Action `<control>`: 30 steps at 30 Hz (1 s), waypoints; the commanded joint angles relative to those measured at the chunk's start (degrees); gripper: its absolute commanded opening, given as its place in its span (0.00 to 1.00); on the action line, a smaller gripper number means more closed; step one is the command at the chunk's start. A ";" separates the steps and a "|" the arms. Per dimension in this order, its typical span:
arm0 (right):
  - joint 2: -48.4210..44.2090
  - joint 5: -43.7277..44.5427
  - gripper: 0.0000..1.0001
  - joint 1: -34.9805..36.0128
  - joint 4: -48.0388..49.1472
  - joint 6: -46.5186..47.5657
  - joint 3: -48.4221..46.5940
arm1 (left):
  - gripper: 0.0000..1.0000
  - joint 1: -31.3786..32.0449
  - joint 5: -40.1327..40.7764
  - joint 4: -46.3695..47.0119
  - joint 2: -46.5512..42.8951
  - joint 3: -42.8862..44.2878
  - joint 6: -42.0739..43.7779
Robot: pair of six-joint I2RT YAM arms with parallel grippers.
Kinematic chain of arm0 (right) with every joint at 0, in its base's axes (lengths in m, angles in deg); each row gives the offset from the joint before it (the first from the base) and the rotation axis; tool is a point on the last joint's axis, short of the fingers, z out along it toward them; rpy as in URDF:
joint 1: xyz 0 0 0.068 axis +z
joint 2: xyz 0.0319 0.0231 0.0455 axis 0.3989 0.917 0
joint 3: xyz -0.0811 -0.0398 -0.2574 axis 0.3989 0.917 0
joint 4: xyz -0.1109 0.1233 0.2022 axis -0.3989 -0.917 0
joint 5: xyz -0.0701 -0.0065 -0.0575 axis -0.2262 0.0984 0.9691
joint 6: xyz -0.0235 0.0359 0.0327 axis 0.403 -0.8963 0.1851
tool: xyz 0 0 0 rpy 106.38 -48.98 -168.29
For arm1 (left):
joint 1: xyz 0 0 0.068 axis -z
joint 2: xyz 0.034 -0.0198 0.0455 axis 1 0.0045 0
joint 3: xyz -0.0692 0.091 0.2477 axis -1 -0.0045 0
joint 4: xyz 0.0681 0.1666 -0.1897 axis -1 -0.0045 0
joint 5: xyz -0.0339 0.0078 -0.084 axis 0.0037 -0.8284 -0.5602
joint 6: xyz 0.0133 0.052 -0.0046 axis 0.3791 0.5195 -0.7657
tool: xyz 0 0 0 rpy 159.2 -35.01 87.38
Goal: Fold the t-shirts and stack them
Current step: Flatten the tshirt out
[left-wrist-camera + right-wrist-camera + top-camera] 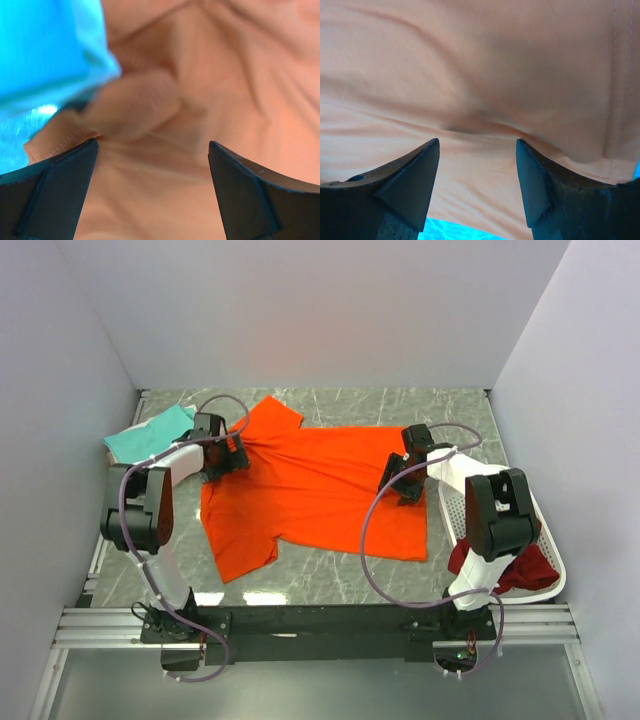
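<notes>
A bright orange t-shirt (310, 490) lies spread over the middle of the marble table, rumpled at its left end. My left gripper (228, 458) stands open over the bunched cloth near the collar. In the left wrist view its gripper (152, 150) has orange fabric (200, 75) between wide-apart fingers, with a folded teal t-shirt (45, 45) just beyond. My right gripper (398, 485) is open at the shirt's right hem. In the right wrist view that gripper (477, 145) straddles a small ridge of orange cloth (470, 60). A dark red t-shirt (520, 565) lies in the basket.
The teal t-shirt (150, 435) sits folded at the table's far left, close to the left gripper. A white perforated basket (552, 558) stands at the right edge beside the right arm. Grey walls close in the back and both sides.
</notes>
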 commanded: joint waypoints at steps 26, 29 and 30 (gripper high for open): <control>-0.75 0.23 0.70 0.00 -7.94 2.74 -11.28 | 0.99 3.27 4.54 -4.17 -12.82 2.95 -2.66; -1.54 -0.30 0.69 0.18 -7.51 2.48 -11.10 | 0.97 3.97 8.15 -5.13 -21.61 -6.89 -6.52; -1.72 -0.47 0.70 0.27 -7.51 2.31 -11.02 | 0.96 4.24 10.07 -5.66 -23.81 -9.27 -7.84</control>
